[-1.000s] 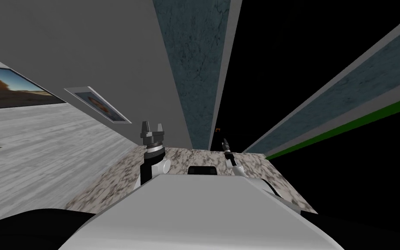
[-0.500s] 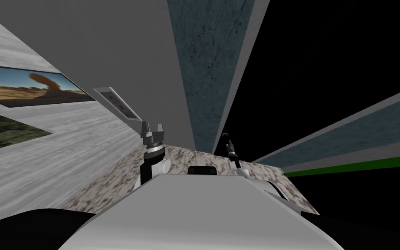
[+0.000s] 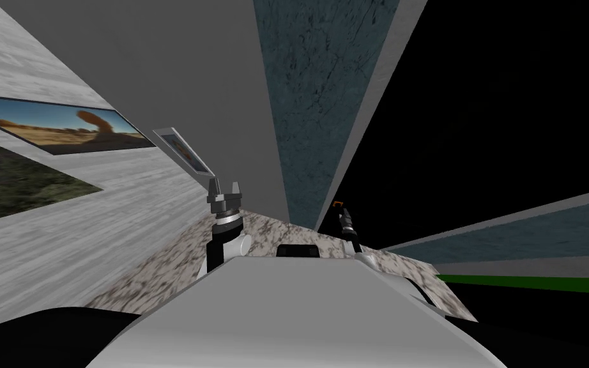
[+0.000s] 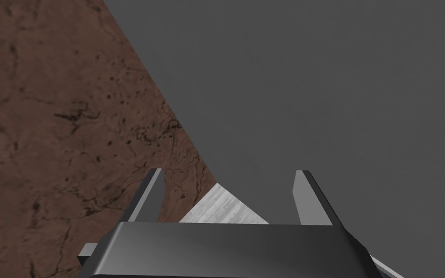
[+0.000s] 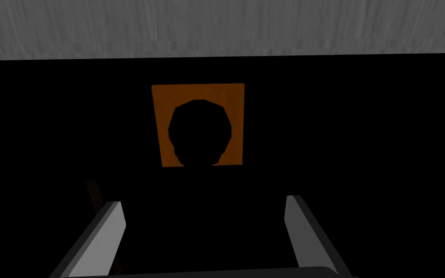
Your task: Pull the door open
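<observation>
The right gripper [image 3: 342, 211] reaches toward a small orange plate [image 3: 336, 203] that sits on the door. The door is the black, unlit surface, and the plain grey edge of a blue-grey mottled panel runs down to just beside the plate. In the right wrist view the orange plate [image 5: 161, 125] is square, and a round black shape covers its middle. It stands ahead of the right gripper [image 5: 203, 201], past the fingertips and roughly in line with the gap between them. Both fingers [image 5: 105, 231] are spread wide, about a third of the view apart. They grip nothing and stand apart from the plate. A thin dark brownish strip [image 5: 93, 193] shows just beside one finger, on the near side of the plate, too dim to name. The black door [image 3: 478, 96] surrounds the plate on all sides, and a pale streaked band [image 5: 216, 29] lies beyond the plate. The left gripper [image 3: 225, 186] is raised well apart from the plate, on the far side of the blue-grey panel from it, above the speckled floor [image 3: 159, 275]. In its own wrist view the left gripper [image 4: 229, 171] has its fingers [image 4: 151, 195] wide, with nothing between them.
</observation>
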You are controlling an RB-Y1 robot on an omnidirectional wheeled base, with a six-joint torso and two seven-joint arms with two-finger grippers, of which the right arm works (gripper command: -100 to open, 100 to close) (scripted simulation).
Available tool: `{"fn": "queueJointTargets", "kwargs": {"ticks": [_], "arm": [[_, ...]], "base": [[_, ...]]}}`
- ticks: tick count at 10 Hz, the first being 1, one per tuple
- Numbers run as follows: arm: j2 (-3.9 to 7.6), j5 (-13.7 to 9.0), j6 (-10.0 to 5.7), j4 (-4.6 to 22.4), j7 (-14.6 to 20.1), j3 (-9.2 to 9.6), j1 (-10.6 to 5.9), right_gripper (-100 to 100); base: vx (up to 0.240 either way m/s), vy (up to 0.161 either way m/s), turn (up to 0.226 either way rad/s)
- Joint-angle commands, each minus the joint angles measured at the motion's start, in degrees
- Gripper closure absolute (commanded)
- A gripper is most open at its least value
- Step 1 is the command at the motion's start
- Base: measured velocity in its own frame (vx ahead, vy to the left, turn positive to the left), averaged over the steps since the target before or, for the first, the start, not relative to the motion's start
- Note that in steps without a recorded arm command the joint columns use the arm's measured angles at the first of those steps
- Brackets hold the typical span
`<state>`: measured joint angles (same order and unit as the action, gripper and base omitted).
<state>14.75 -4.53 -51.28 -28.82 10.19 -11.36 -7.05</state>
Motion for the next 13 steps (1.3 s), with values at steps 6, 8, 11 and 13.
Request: {"fn": "queueJointTargets", "kwargs": {"ticks": [6, 8, 11, 13], "arm": [[0.53, -0.5, -0.5, 1.4, 0.1, -0.4, -0.37, 100], [0.53, -0.5, -0.5, 1.4, 0.1, -0.4, -0.37, 100], [1.21, 0.2, -0.93, 1.2, 1.5, 0.65, 0.17, 100], [1.89, 1.0, -1.44, 1.0, 2.9, 1.67, 0.69, 100]], "base": [[0.024, -0.008, 0.027], [0.0, 0.0, 0.0], [-0.102, -0.016, 0.073], [-0.2, -0.035, 0.092]]}}
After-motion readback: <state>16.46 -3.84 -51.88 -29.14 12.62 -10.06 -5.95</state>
